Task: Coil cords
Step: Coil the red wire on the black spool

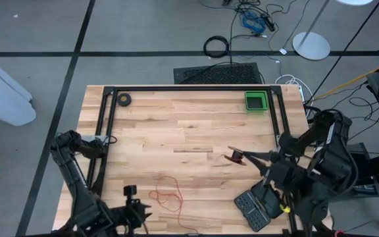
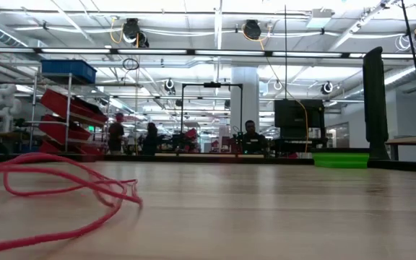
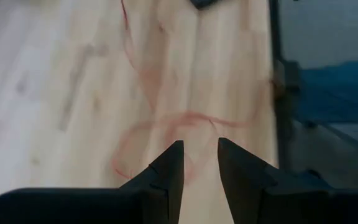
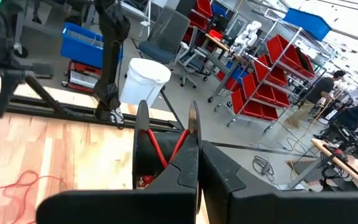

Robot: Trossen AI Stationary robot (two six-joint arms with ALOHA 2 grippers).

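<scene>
right gripper [image 1: 237, 157], well below the green tray [image 1: 256, 101], pinches the rim of a dark spool with red cord on it; left gripper [image 3: 199, 163] hovers spread above the loose cord loops. thin, limp wire, probably light; best pinched at an end.

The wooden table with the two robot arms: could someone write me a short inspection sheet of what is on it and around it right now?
Surface: pale wooden table with a black frame along its far edge.
Job's things: thin red cord lying loose, uncoiled, near the front; a dark spool with red cord on it in the right gripper.
Clutter: small green tray far right; small dark tape roll far left.
Grippers: left gripper open, above the loose cord; right gripper shut on the spool's rim.
Cables: black cable loop and wires on the floor.
Surroundings: white bin; people, red shelving beyond.
</scene>
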